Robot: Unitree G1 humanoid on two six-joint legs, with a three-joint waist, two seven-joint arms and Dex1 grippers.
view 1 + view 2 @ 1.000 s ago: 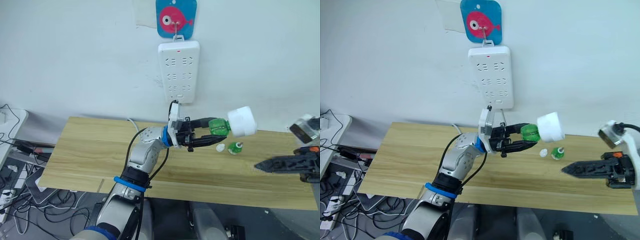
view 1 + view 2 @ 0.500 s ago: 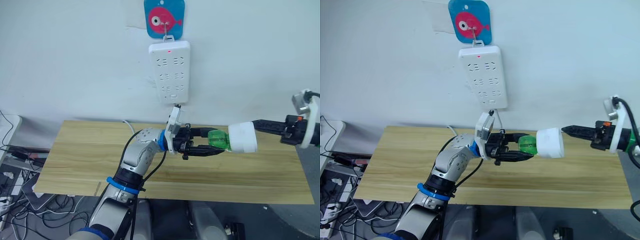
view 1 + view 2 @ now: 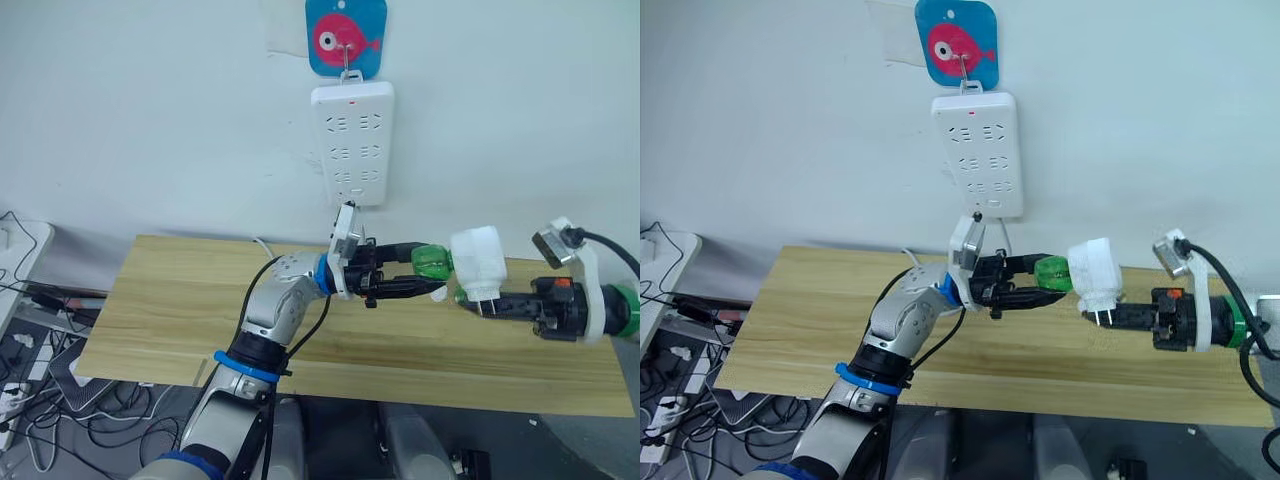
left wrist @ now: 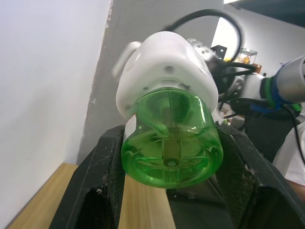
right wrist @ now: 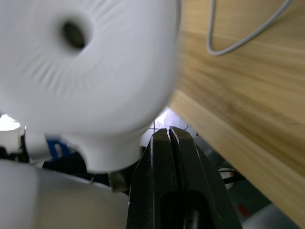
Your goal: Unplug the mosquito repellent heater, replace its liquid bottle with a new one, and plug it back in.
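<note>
Gripping a green liquid bottle [image 3: 432,262], the left claw [image 3: 405,283] holds the mosquito repellent heater [image 3: 477,259] in the air above the worktop [image 3: 170,300], out in front of the wall power strip [image 3: 352,140]. Bottle and heater lie on a left-right axis. The right claw [image 3: 482,304], fingers pressed together, reaches in from the right, tips just under the heater's prongs. Both forearms are roughly level.

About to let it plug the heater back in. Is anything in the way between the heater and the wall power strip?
Nothing visible: the mosquito repellent heater, held at its green bottle by the left gripper, has open air up to the power strip.
</note>
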